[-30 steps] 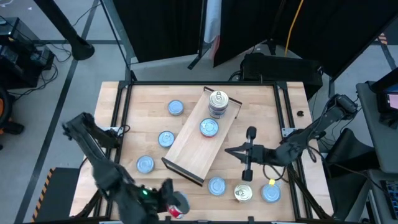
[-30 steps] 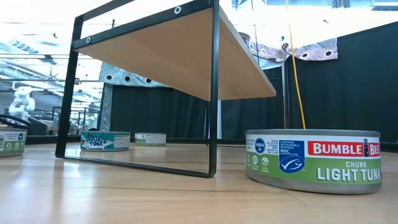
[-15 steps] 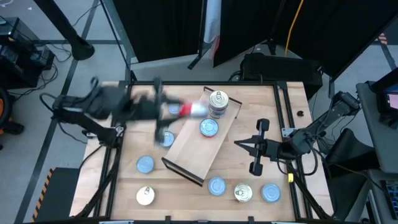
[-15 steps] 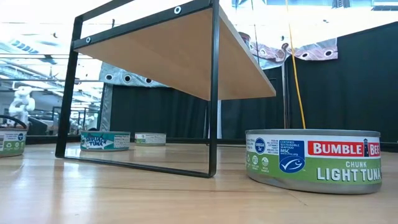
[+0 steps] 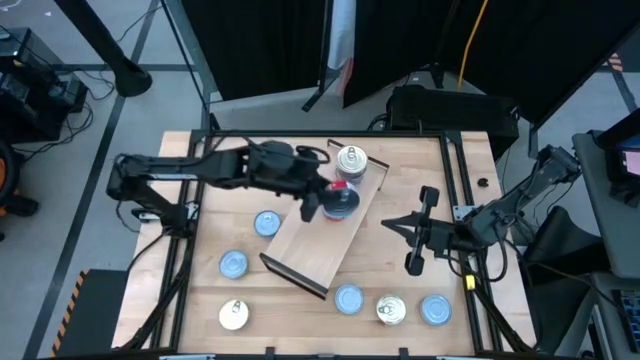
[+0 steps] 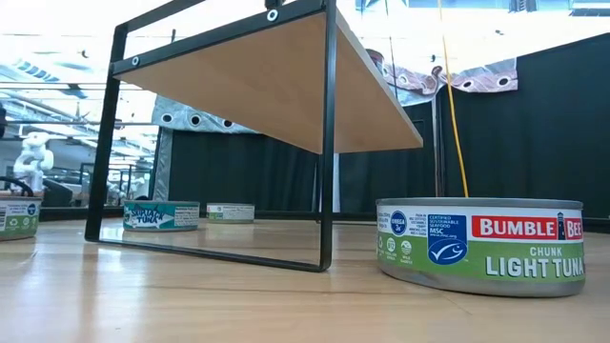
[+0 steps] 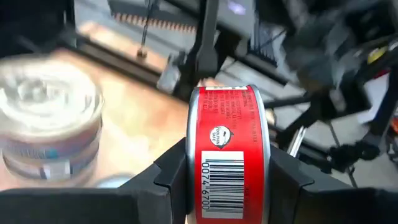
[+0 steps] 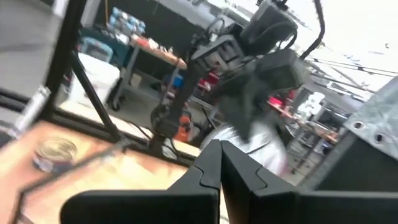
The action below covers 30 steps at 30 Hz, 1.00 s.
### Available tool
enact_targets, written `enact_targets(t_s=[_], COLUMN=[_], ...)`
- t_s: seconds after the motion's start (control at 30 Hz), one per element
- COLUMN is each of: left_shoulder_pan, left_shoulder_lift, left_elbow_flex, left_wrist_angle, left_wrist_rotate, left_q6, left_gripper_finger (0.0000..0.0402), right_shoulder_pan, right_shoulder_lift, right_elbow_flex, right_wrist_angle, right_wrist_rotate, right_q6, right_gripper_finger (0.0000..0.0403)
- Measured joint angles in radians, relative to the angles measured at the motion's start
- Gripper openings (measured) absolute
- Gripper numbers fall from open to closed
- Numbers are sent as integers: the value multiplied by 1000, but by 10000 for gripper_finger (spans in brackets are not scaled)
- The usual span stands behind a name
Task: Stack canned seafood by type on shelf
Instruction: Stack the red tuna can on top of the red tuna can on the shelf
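The shelf (image 5: 322,238) is a light-wood board lying slantwise mid-table. At its far end stands a stack of silver-topped tins (image 5: 350,163), which also shows in the left wrist view (image 7: 50,134). A blue-topped tin (image 5: 340,205) lies on the board, partly under my left gripper (image 5: 320,198), which is shut on a red-labelled tin (image 7: 227,149) above the board beside the stack. My right gripper (image 5: 418,232) hovers shut and empty, right of the shelf. Other tins lie flat on the tabletop. My left gripper pinches the red-labelled tin between its two fingers (image 7: 169,182), one on each flat face. The tin's label wall (image 7: 227,186) with the barcode faces the wrist camera, so the tin stands on edge. It is lifted clear above the shelf.
Blue-topped tins (image 5: 266,223) (image 5: 233,264) lie left of the shelf. A cream-topped tin (image 5: 233,315) lies near the front edge. A row of tins (image 5: 348,298) (image 5: 391,309) (image 5: 436,309) lies at the front right. In the low view a Bumble Bee tin (image 6: 481,246) stands close.
My left gripper has carried the red-labelled tin from the table's near edge up and across the left side, then toward the right. It now hangs over the shelf's far half beside the silver stack. My right gripper has drifted a little toward the table's right edge.
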Motion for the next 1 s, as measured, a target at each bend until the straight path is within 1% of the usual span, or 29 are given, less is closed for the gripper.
enact_targets(t_s=[0.17,0.37,0.53,0.57,0.7,0.77,0.9,1.0], left_shoulder_pan=[16,59,106,113,134,143,159,165], left_shoulder_lift=[40,83,120,123,126,126,126,126], left_elbow_flex=[-31,-80,-91,-92,-92,-92,-92,-92], left_wrist_angle=[8,24,44,44,39,10,-33,-33], left_wrist_rotate=[84,99,232,244,268,281,283,284], left_q6=[-22,-56,-102,-110,-104,-100,-99,-99], left_gripper_finger=[144,144,144,144,144,144,144,149], right_shoulder_pan=[2,6,6,7,16,23,39,49], right_shoulder_lift=[-36,-63,-78,-80,-90,-94,-98,-98], right_elbow_flex=[0,0,0,0,0,0,0,0], right_wrist_angle=[-60,-123,-183,-190,-224,-228,-229,-230], right_wrist_rotate=[26,26,25,25,25,25,25,25], right_q6=[-8,-12,10,12,38,41,41,41], right_gripper_finger=[0,0,0,0,0,0,0,0])
